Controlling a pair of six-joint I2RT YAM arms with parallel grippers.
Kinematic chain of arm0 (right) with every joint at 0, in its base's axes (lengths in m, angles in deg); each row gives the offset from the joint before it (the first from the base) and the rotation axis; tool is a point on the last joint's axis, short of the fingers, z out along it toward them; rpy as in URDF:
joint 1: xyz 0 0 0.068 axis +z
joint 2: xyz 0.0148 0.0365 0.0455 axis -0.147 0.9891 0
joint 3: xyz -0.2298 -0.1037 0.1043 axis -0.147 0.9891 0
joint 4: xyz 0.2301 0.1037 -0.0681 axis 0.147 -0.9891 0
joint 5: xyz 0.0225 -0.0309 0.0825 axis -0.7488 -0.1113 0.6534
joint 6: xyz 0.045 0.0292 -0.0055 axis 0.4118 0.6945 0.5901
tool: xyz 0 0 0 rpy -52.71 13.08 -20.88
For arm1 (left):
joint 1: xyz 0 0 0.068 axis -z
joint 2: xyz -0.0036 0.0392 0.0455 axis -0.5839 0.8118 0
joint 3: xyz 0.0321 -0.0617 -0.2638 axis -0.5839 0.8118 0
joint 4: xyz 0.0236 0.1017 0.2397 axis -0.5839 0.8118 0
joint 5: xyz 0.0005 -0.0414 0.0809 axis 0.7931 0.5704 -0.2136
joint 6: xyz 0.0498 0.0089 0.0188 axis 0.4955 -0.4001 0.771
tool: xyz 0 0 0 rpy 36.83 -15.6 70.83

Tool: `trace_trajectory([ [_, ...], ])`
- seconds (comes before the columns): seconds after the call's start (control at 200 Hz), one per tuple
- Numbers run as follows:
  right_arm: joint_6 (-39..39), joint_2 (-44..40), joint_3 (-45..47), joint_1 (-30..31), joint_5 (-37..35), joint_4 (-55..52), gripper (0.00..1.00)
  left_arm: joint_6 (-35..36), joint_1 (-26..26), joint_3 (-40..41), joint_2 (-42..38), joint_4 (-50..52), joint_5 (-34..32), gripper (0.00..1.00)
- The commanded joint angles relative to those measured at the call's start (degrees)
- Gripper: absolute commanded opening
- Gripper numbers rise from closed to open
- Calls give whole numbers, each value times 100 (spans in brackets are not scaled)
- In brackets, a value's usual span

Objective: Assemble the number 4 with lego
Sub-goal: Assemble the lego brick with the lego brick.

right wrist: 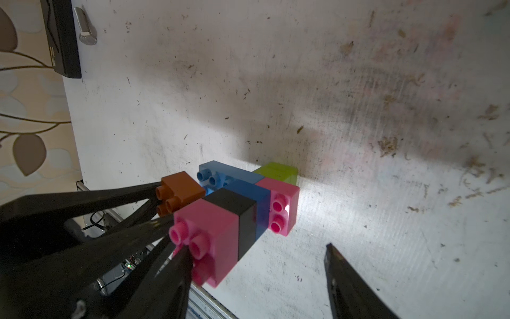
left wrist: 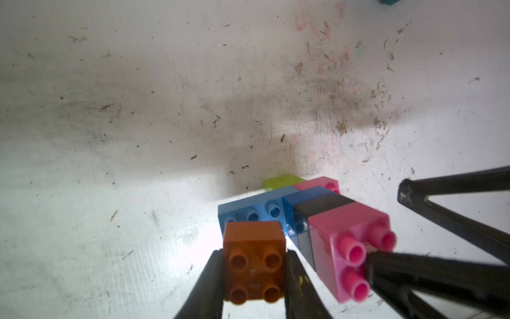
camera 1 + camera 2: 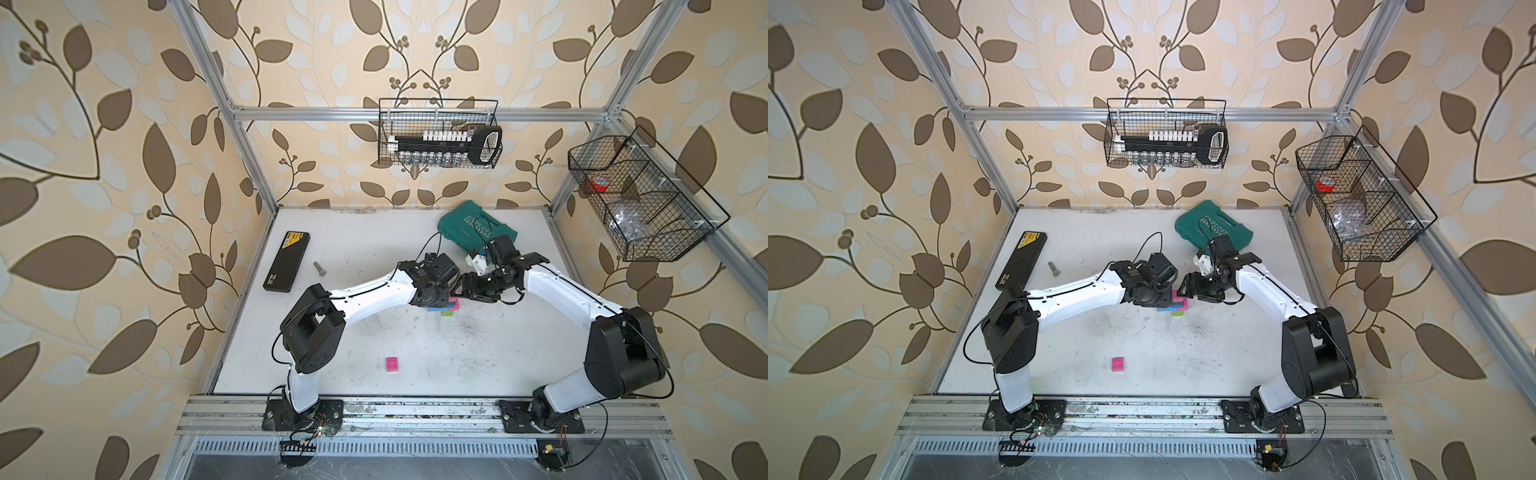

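The number 4 (image 3: 446, 308) (image 3: 1177, 305) lies partly built mid-table: a long blue brick (image 1: 218, 174), a short blue one (image 1: 248, 193), a black one (image 1: 242, 218), a lime green (image 1: 281, 171) one and two pink (image 1: 212, 234) (image 1: 284, 204) ones. My left gripper (image 2: 254, 256) is shut on an orange brick, one finger on each side. My right gripper (image 1: 256, 248) is open; one finger touches the studs of the near pink brick, the other stands well apart. A loose pink lego (image 3: 392, 364) lies nearer the front edge.
A teal tool case (image 3: 473, 230) sits at the back right, just behind my right wrist. A flat black box (image 3: 286, 261) and a metal bolt (image 3: 319, 267) lie at the back left. Wire baskets (image 3: 438, 133) (image 3: 640, 199) hang on the walls.
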Motion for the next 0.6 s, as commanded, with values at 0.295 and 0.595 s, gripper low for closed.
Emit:
trace_trajectory([
  [0.295,108,46,181,36,-135,-42,69,-171,55,-301,152,222,-353,0],
  [0.595,167,54,190,51,-159,-36,68,-455,66,-367,268,341,-459,0],
])
